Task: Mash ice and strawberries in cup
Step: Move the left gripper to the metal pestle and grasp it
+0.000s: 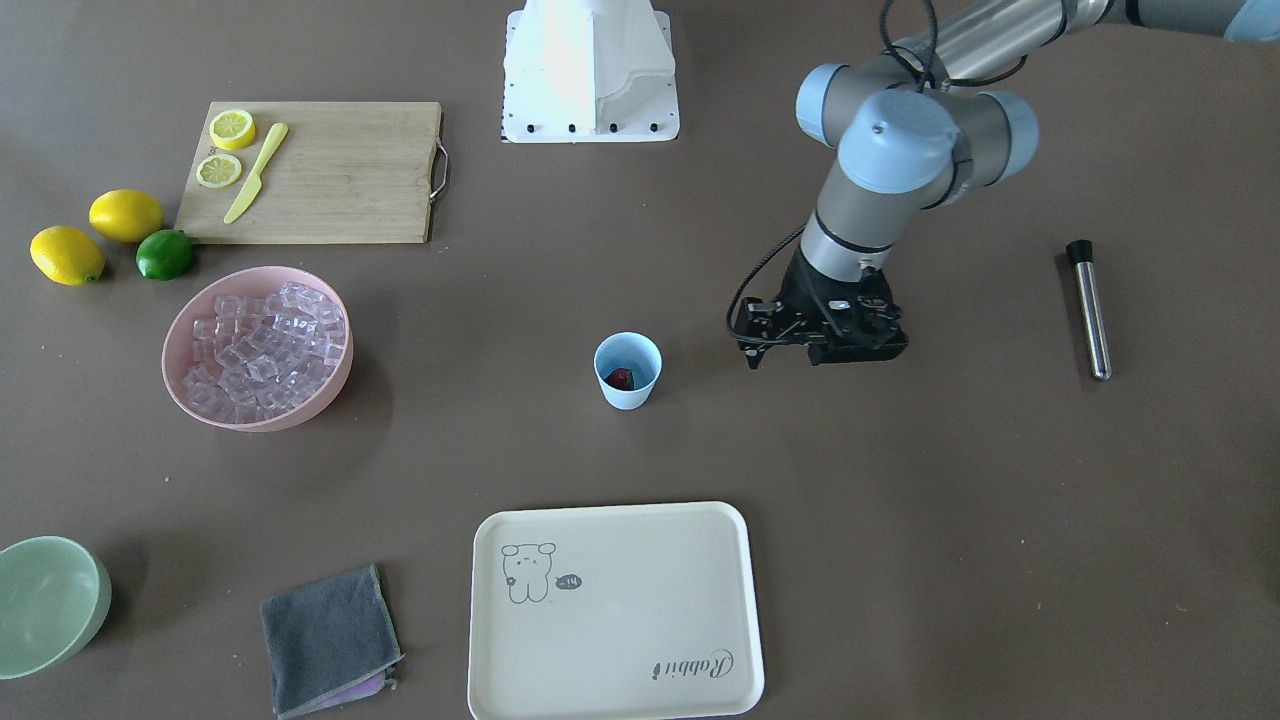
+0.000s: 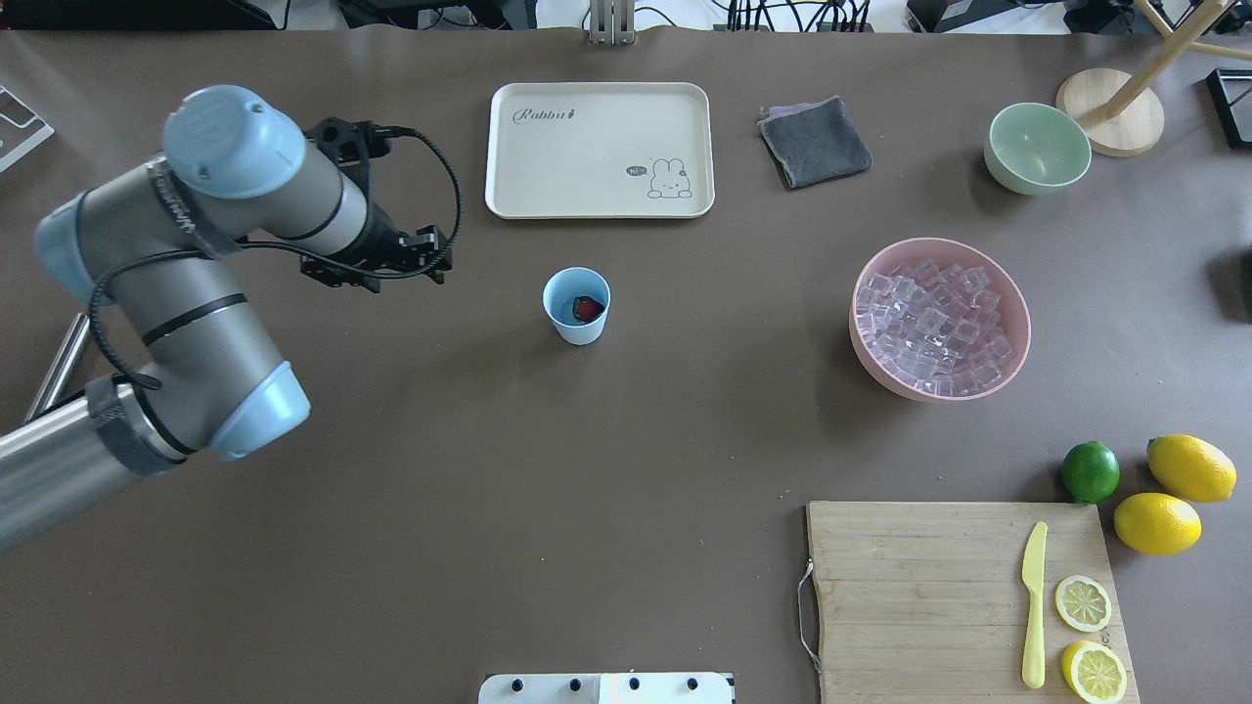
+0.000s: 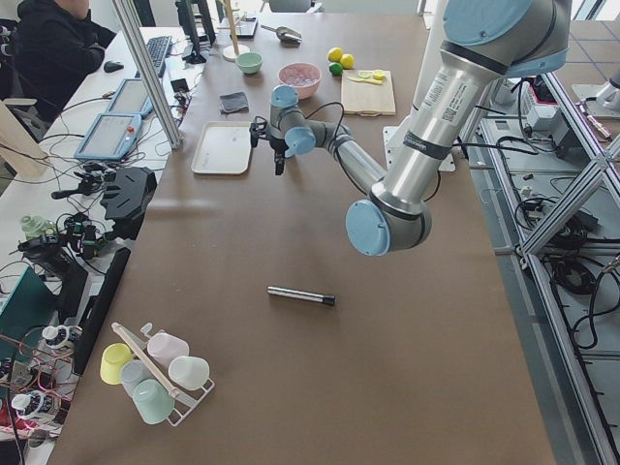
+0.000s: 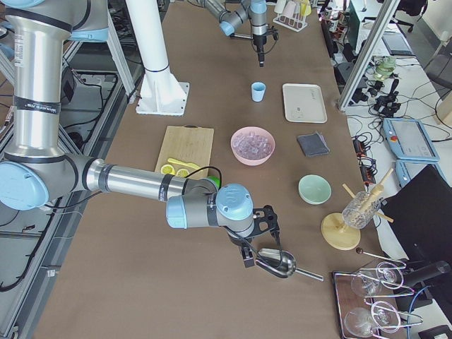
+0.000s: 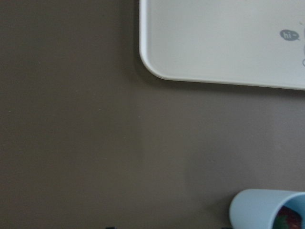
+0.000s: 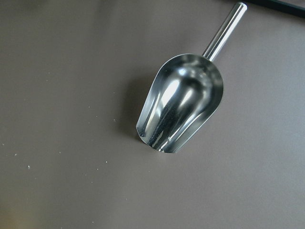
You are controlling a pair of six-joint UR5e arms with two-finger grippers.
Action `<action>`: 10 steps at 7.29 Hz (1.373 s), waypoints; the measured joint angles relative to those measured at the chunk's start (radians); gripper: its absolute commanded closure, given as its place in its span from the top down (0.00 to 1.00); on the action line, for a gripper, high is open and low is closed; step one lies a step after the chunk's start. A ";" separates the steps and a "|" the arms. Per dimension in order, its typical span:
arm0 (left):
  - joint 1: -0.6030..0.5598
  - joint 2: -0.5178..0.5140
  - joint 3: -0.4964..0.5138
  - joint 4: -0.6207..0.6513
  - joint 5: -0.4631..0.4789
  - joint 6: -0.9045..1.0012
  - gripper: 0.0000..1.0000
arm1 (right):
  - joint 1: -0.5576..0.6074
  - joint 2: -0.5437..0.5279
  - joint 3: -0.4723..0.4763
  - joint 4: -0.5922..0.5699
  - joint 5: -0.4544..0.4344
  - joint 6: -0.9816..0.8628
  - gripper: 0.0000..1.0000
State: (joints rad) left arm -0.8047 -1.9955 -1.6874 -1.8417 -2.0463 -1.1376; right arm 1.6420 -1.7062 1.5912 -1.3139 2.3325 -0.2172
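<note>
I count two lemons (image 2: 1190,467), two lemon slices (image 2: 1082,602), one lime (image 2: 1090,471), two bowls (image 2: 1037,147), one tray (image 2: 599,147), one strawberry (image 2: 586,308), one scoop (image 6: 183,102).

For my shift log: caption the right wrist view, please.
Empty metal scoop lying bowl-up on the brown table, handle toward the upper right.

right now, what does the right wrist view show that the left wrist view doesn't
Only the right wrist view shows the metal scoop, lying with its bowl facing up. Only the left wrist view shows a corner of the cream tray and the blue cup with the red strawberry inside. Both show the brown table.
</note>
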 measured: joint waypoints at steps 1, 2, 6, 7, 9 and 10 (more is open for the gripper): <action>-0.094 0.136 -0.018 -0.042 -0.064 0.133 0.83 | 0.000 0.001 0.000 -0.001 -0.001 -0.002 0.99; -0.180 0.251 -0.023 -0.069 -0.101 0.277 0.83 | 0.000 0.003 -0.001 -0.002 0.001 -0.003 0.99; -0.333 0.461 0.062 -0.184 -0.145 0.589 0.84 | 0.001 0.003 0.000 -0.002 0.008 -0.004 0.99; -0.333 0.455 0.112 -0.241 -0.145 0.584 0.84 | 0.001 0.003 0.000 -0.001 0.008 -0.004 0.99; -0.317 0.426 0.218 -0.363 -0.144 0.559 0.84 | 0.006 0.000 -0.001 0.000 0.002 -0.004 0.99; -0.306 0.419 0.234 -0.402 -0.146 0.531 0.84 | 0.012 -0.004 -0.001 0.001 -0.001 -0.005 0.99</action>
State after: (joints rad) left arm -1.1105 -1.5765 -1.4535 -2.2439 -2.1918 -0.6070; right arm 1.6538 -1.7100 1.5899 -1.3129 2.3313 -0.2218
